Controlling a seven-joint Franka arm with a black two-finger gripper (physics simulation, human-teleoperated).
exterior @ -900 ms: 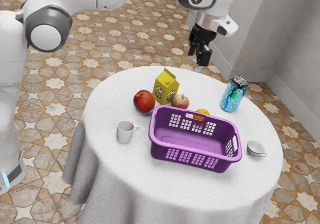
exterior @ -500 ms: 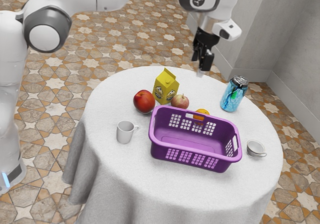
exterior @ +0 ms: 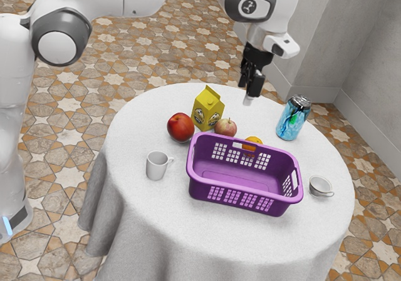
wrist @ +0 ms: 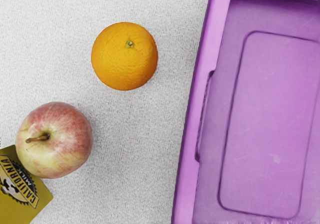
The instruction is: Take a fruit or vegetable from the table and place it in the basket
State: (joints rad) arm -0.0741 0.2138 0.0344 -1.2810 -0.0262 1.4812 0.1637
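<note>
Next, empty black gripper (exterior: 248, 93), opening can't be told, should centre above round orange fruit (wrist: 124, 59), descending clear of purple plastic basket (wrist: 201, 79) rim.

Orange (wrist: 125, 56) and apple (wrist: 60, 146) beside purple basket (exterior: 238, 189)

Orange (exterior: 253, 141) partly behind basket (exterior: 244, 187)

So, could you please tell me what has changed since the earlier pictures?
My gripper has come down closer to the tabletop. Nothing has been picked up or let go. The orange, the pale red apple, the darker red fruit, the milk carton and the purple basket stayed where they were.
</note>
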